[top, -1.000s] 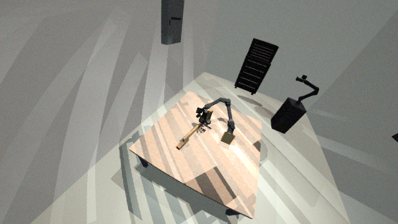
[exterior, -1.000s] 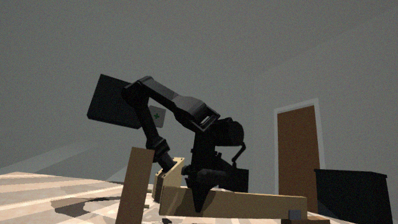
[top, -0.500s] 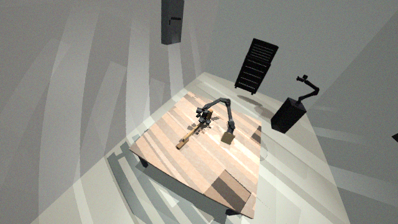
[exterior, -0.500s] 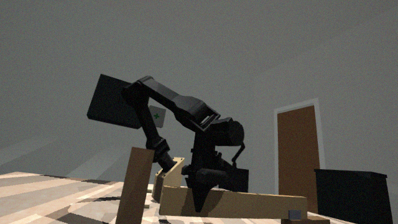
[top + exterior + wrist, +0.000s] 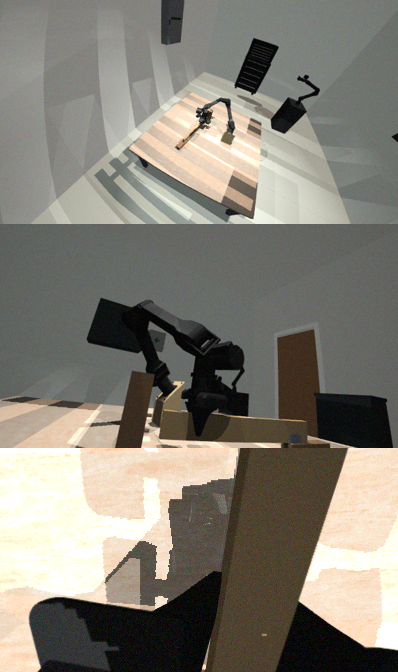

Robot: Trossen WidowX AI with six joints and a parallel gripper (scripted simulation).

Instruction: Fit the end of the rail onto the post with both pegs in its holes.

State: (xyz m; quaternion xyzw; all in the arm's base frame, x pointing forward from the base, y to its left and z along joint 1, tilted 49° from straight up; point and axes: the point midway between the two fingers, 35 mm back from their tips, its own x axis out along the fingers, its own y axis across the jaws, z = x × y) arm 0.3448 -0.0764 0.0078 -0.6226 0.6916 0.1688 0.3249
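Nearest you in the exterior view stands the post [image 5: 134,410], tilted in frame, with the rail [image 5: 249,427] running rightward behind it. Whether the rail's end touches the post you cannot tell from here. The gripper [image 5: 199,423] comes down over the rail near that end, jaws narrow and clamped on it. The wrist view shows only the rail [image 5: 277,558] crossing between dark fingers above the tabletop [image 5: 50,523]. From the top view the rail [image 5: 190,135] lies mid-tabletop [image 5: 193,174], with open surface on all sides and every edge well apart; its far end sits toward the near-left edge.
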